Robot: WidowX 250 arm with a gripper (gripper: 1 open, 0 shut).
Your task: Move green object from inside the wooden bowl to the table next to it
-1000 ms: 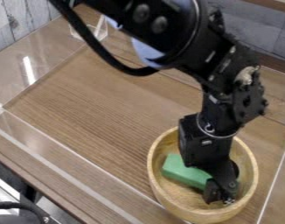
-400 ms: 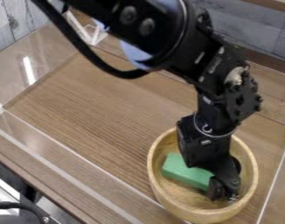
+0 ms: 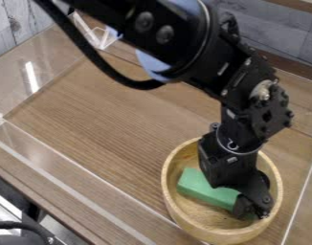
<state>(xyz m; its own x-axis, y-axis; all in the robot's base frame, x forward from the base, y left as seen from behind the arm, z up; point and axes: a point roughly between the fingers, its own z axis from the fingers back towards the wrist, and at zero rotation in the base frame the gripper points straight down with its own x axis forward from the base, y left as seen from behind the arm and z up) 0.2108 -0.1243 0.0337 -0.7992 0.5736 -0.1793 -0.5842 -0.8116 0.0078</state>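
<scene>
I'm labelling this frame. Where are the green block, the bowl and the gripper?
green block (image 3: 198, 184): camera view, its top face left of the gripper.
bowl (image 3: 173, 172): camera view, left rim.
gripper (image 3: 247, 200): camera view, between its fingertips, inside the bowl.

Your black arm (image 3: 185, 48) swept in from the upper left of the frame and bent sharply downward at the wrist toward the lower right. The gripper (image 3: 235, 191) pointed straight down at the lower right of the frame. Its jaws stood spread wide, with one dark fingertip (image 3: 263, 204) showing at the right.
</scene>
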